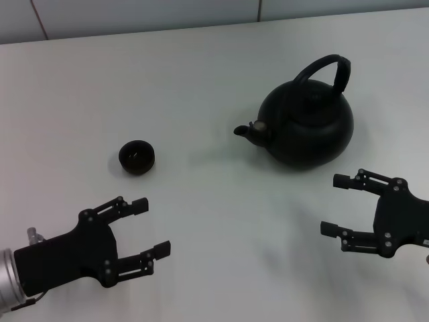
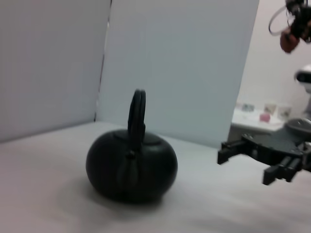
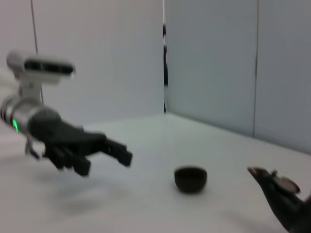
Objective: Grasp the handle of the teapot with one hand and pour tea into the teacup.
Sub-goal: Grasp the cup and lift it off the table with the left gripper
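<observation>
Nearest the body, the left tool (image 1: 151, 227) hovers low over the white surface (image 1: 214, 80) with its fingers spread and nothing between them. The right tool (image 1: 336, 204) is likewise released and empty, hanging just in front of the teapot. Both point inward, the right nearer the pot, which suggests it is the one meant to take the handle; the left sits nearer the cup and looks idle.

A little farther out, the teacup (image 1: 137, 157) stands alone on the left side, well apart from the pot. Its inside is dark, and whether it holds any liquid is hard to tell.

Farthest, the teapot (image 1: 306, 125) rests upright on the right, its spout turned toward the cup, so a tilt in that direction would probably pour the right way once it is carried closer. The handle (image 1: 326, 70) arches free above the lid, untouched. The right arm is cut off at the frame edge in the head view.
</observation>
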Controlling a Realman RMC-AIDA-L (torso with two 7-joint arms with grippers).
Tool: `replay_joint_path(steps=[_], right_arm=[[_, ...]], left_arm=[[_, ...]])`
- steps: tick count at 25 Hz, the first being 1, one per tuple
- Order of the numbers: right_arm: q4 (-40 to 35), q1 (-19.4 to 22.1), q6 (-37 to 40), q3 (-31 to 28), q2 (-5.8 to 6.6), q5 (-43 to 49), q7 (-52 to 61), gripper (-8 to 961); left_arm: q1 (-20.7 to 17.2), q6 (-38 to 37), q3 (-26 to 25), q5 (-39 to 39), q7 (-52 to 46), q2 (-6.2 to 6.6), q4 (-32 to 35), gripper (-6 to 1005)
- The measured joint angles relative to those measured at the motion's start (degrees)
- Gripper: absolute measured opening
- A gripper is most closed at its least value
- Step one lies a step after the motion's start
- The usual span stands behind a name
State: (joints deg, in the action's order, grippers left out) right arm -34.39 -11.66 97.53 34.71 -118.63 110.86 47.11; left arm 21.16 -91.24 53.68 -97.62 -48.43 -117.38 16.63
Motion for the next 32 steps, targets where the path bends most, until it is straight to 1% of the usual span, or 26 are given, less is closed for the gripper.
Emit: replay_joint_path(steps=[5, 8, 17, 29, 31, 32], right_arm=[[-1.7, -1.9, -2.2, -0.1, -0.01, 3.5, -0.1, 823], [-1.8, -2.5, -3.2, -0.1, 0.03, 4.4, 0.1, 822], [-2.5, -2.4, -3.1, -0.2, -0.20, 5.1, 0.3, 823], [-2.1, -2.2, -3.1, -0.3, -0.33, 5.0, 0.1, 823], [-2.0, -2.1, -3.1, -0.3, -0.36, 4.8, 0.0, 822], [-1.9, -2.1, -3.1, -0.3, -0.38, 4.8, 0.0, 822]], left_arm=[[0.6, 0.5, -0.3, -3.2, -2.6, 0.05, 2.4, 842], [0.6, 0.5, -0.3, -3.5, -3.3, 0.06, 2.9, 842], [0.2, 0.6, -0.3, -3.5, -3.8, 0.14, 3.3, 841], [0.0, 0.7, -0.5, -3.3, -3.0, -0.50, 3.2, 842], [0.0, 0.8, -1.5, -3.1, -2.5, -0.63, 3.1, 842], [0.1, 1.2, -7.3, -2.9, 1.3, -1.14, 2.0, 842]])
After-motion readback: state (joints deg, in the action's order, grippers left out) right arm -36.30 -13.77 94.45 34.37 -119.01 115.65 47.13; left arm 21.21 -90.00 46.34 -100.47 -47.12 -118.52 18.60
